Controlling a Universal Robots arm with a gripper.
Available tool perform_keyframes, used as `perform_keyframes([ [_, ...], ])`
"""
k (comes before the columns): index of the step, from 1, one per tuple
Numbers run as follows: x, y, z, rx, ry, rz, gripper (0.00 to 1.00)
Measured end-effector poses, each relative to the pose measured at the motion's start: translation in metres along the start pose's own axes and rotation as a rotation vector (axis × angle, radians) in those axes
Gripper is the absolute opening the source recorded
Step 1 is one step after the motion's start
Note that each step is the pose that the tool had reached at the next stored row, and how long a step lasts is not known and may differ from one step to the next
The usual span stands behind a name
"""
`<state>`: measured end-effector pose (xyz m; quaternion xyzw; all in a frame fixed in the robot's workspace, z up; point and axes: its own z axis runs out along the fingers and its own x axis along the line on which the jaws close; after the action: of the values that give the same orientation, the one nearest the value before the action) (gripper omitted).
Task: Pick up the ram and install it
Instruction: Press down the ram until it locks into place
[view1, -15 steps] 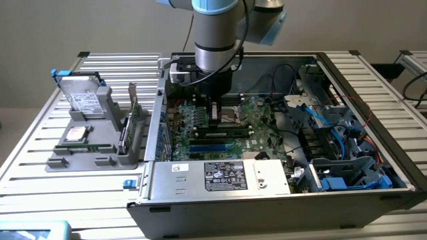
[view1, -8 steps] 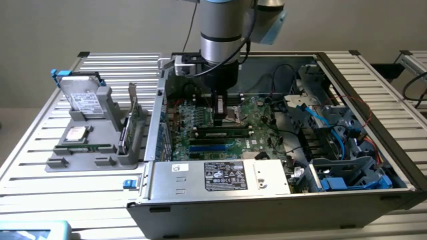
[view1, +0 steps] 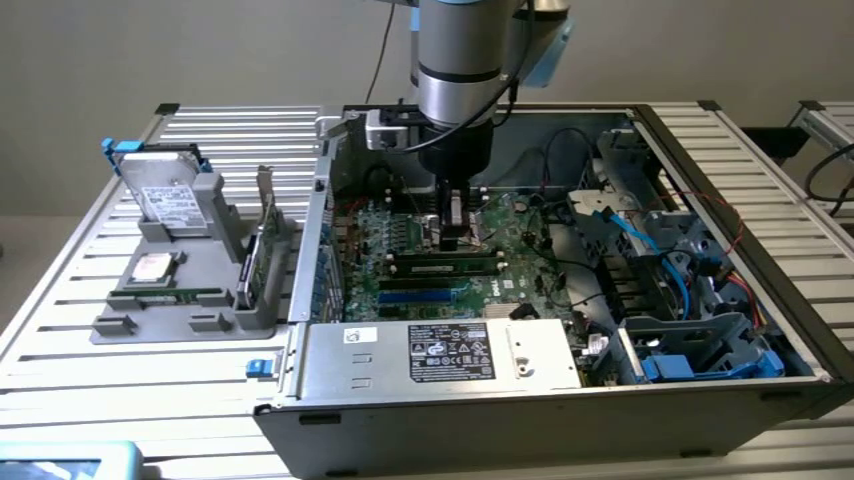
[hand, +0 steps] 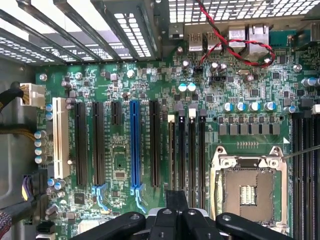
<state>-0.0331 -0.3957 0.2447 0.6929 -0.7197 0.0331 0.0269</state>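
Observation:
In the exterior view, the ram (view1: 447, 266), a long thin green stick with dark chips, lies along a black slot on the motherboard (view1: 527, 222) inside the open computer case. My gripper (view1: 457, 238) hangs straight down just behind and above the ram's middle. Its fingers are shut with nothing visible between them. I cannot tell whether they touch the ram. In the wrist view the shut gripper (hand: 173, 210) sits over the near end of the narrow black memory slots (hand: 192, 150) on the motherboard (hand: 120, 170). The ram is hidden in the wrist view.
A grey fixture (view1: 160, 325) at the exterior view's left holds a silver hard drive (view1: 170, 195), an upright green expansion card (view1: 263, 235) and a thin green strip (view1: 174, 296). The power supply box (view1: 441, 352), blue cables (view1: 634, 235), the drive cage (view1: 701, 345) and the case walls crowd the board.

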Motion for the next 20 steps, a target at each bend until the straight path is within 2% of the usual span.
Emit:
perform_keyframes([
  [7, 0.0001, 0.0000, 0.0000, -0.0002, -0.0065, 0.000, 0.11],
  [9, 0.0001, -0.0004, 0.0000, -0.0009, -0.0064, 0.005, 0.11],
  [20, 0.0001, -0.0004, 0.0000, -0.0143, -0.0046, 0.170, 0.11],
])
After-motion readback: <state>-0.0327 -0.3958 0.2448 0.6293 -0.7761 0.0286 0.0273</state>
